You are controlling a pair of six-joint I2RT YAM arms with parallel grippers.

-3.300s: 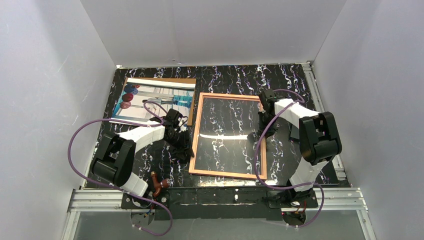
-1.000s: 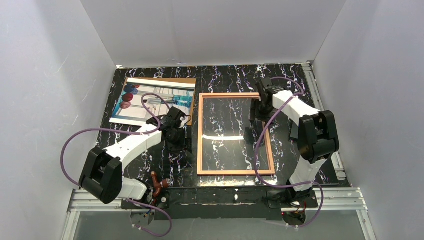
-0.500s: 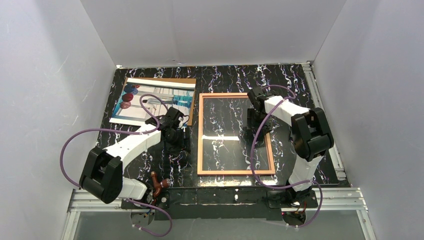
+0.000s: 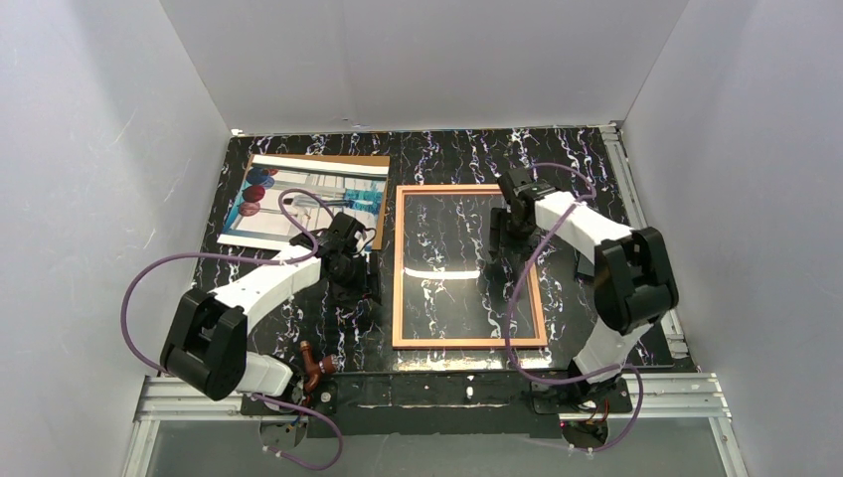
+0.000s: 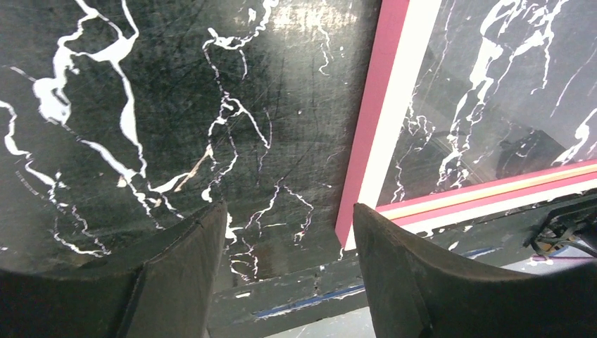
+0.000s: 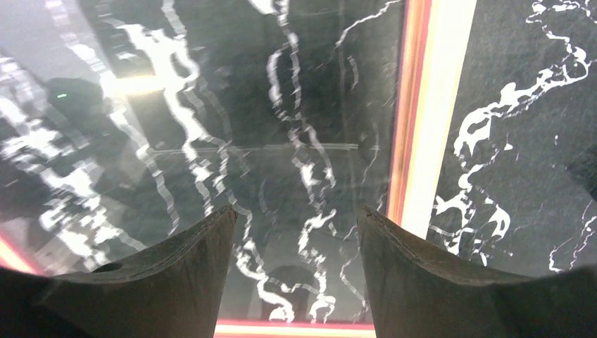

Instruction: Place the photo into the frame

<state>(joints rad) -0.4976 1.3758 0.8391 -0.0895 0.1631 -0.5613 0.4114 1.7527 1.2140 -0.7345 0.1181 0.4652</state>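
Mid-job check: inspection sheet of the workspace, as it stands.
Surface: black marbled table.
Job's things: photo face up on brown backing board, far left; frame flat at centre, nothing in it.
Clutter: brown object at near edge, left.
Grippers: left gripper open, empty, beside frame's left rail; right gripper open, empty, above pane.
Cables: purple cable on each arm; right one hangs over frame.
Surroundings: white walls; metal rail at near edge.
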